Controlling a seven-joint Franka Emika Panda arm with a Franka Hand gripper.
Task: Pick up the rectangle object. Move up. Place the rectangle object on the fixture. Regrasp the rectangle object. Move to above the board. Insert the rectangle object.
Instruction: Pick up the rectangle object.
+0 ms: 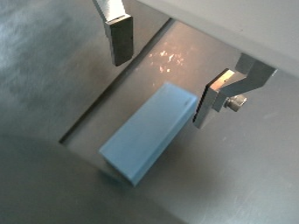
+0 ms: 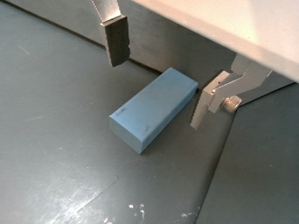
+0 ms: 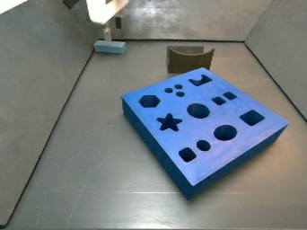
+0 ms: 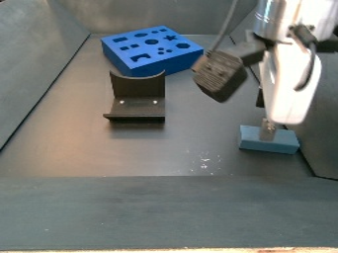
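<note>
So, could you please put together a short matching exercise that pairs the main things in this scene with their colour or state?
Things:
1. the pale-blue rectangular block
2. the big bright-blue square board
3. the dark olive-brown notched fixture
4. the two-finger claw

States:
A. open, fingers still above a piece, not gripping
B. full of shaped cut-outs
C. stands bare, nothing in its notch
D. lies flat on the grey floor

Pairs: 1-D, 2-B, 3-C, 4-A
</note>
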